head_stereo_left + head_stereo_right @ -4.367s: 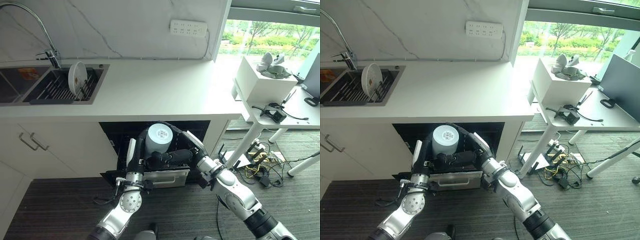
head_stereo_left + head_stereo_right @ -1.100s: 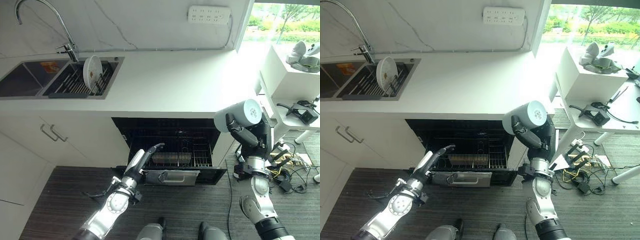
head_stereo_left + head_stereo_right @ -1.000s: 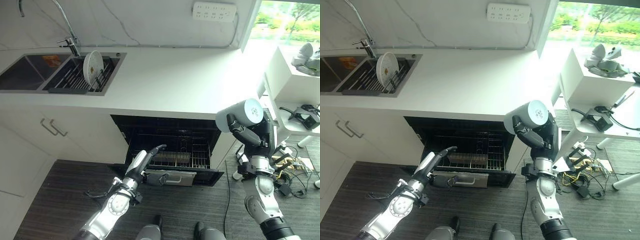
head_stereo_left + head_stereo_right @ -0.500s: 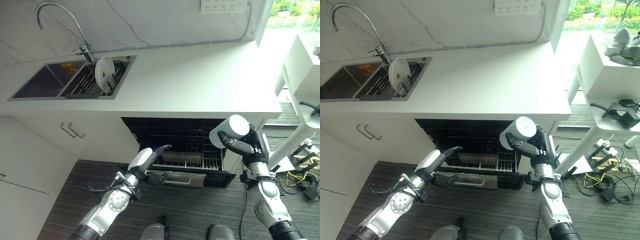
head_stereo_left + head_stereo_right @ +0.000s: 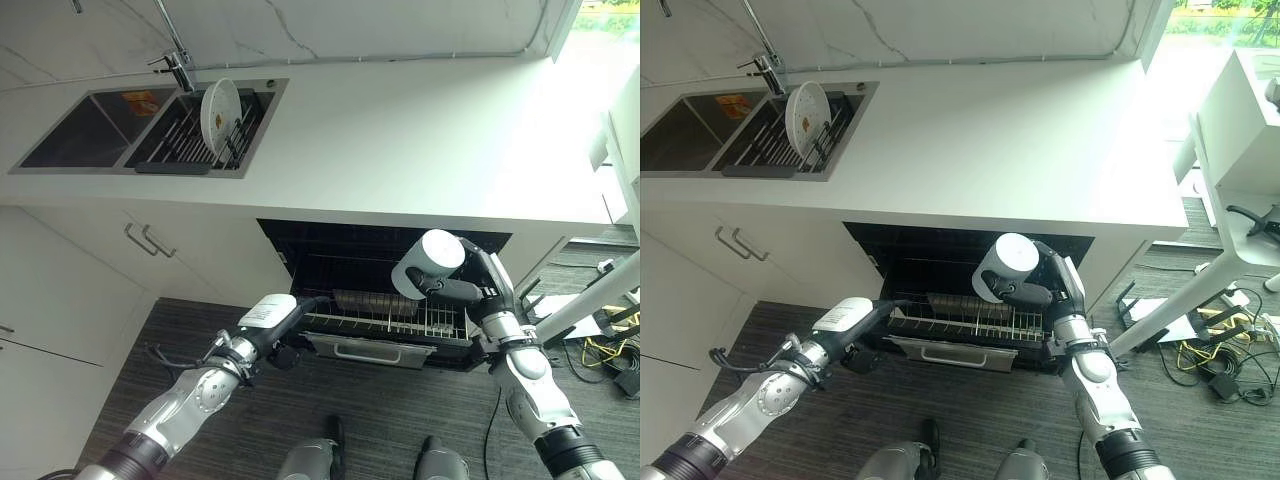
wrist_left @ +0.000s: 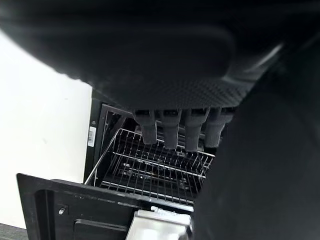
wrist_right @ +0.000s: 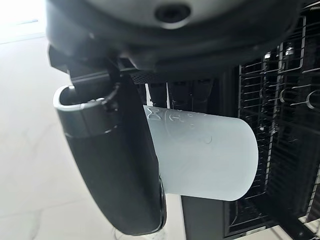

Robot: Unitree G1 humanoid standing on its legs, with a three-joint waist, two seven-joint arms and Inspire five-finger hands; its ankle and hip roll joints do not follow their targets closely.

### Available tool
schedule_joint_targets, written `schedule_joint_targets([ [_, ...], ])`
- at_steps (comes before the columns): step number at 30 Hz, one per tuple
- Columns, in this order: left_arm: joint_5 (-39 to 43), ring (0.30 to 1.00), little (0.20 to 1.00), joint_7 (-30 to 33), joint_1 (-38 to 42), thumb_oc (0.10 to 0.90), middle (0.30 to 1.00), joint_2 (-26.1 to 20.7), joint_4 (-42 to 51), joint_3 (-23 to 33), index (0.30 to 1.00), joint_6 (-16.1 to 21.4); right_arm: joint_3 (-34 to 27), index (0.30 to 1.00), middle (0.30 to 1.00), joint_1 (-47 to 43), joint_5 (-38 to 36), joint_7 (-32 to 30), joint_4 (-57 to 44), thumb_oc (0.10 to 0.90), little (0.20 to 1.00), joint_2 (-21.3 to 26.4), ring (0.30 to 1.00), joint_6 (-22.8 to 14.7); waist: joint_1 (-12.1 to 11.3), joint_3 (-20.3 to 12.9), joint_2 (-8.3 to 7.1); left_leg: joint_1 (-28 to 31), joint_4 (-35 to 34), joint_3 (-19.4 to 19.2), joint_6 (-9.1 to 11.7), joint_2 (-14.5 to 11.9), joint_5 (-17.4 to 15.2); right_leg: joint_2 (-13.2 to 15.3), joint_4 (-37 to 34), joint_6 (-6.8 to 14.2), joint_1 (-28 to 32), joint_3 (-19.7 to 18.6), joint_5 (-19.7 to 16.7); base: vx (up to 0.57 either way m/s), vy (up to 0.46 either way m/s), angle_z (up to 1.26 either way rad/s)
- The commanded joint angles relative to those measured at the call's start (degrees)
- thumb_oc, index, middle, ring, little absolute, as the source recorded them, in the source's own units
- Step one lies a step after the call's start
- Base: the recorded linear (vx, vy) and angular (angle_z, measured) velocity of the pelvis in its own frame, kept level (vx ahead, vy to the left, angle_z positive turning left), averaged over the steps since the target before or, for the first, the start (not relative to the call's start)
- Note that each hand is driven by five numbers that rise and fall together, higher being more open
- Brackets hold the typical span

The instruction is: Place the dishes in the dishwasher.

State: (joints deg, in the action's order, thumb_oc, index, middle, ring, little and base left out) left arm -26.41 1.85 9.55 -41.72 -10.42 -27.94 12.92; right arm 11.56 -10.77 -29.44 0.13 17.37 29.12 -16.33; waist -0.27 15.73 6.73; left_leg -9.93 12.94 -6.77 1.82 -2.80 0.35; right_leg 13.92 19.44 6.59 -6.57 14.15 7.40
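white cup (image 5: 427, 264) tipped on its side above the dishwasher rack (image 5: 385, 320); white plate (image 5: 217, 108) upright, apparently in the sink rack.

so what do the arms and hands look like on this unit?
Both arms are silver-grey with rounded, segmented joints and dark bands near the wrists. The left hand is dark with a white cover on top; the right hand is dark, with a row of black fingers and a glossy black thumb.

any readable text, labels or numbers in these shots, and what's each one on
None can be read.
Cup, held in the right hand: faint raised marks, too blurred to read.
Dishwasher frame: small white sticker, print too small.
Sink: orange label, too small to read.
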Motion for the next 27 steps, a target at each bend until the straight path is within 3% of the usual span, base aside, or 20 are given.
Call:
schedule_joint_targets([
  [1,-3.06,0.9,0.9,3.44,5.44,0.8,0.9,0.08,3.3,2.35,0.9,2.25,-0.8,0.3,0.3,-7.85,-0.3,-0.83,-2.95,0.4,0.3,2.5,0.3,-0.39,-0.16,-0.2,0.07,0.39,4.25,2.73,0.84,-1.53,-10.22,-0.53,-2.26,2.47,0.46,-1.58,2.37,-0.07,0.007,-0.02],
  [9,-2.74,0.9,0.9,1.34,12.86,0.8,0.9,-2.56,1.07,-0.85,0.9,2.31,-1.07,0.3,0.3,-16.75,0.24,-0.4,7.73,0.4,0.3,5.7,0.3,4.55,-0.42,3.13,0.8,-1.7,4.25,2.34,1.11,-1.06,-9.38,-0.58,-2.26,2.44,-1.35,-1.55,2.01,-0.04,0.004,-0.03],
  [16,-1.64,0.9,0.9,0.68,21.38,0.8,0.9,-5.19,-1.87,-3.41,0.9,3.89,0.79,0.3,0.3,-26.85,0.19,6.37,16.55,0.4,0.3,10.38,0.3,11.62,-1.08,6.71,0.83,-4.67,4.25,1.62,1.12,-0.78,-8.71,-0.75,-2.26,2.57,-4.21,-1.33,1.34,-0.08,-0.018,-0.02],
  [20,0.15,0.9,0.9,-2.28,27.77,0.8,0.9,-6.93,-3.55,-4.86,0.9,5.24,2.53,0.3,0.3,-34.33,-0.72,8.55,23.24,0.4,0.3,11.83,0.3,11.71,-2.13,8.7,0.55,-6.87,4.25,1.61,1.02,-1.01,-8.11,-1.21,-2.26,2.53,-6.09,-0.84,0.56,-0.11,-0.066,0.11],
  [27,1.06,0.9,0.9,-4.93,29.55,0.8,0.9,-7.99,-1.89,-4.18,0.9,5.92,2.02,0.3,0.3,-37.88,-1.91,8.98,23.14,0.4,0.3,11.89,0.3,13.15,-3.15,9.92,0.42,-8.21,4.25,1.87,0.89,-1.07,-7.63,-1.65,-2.26,2.32,-6.99,-0.46,0.19,-0.02,-0.028,0.07],
])
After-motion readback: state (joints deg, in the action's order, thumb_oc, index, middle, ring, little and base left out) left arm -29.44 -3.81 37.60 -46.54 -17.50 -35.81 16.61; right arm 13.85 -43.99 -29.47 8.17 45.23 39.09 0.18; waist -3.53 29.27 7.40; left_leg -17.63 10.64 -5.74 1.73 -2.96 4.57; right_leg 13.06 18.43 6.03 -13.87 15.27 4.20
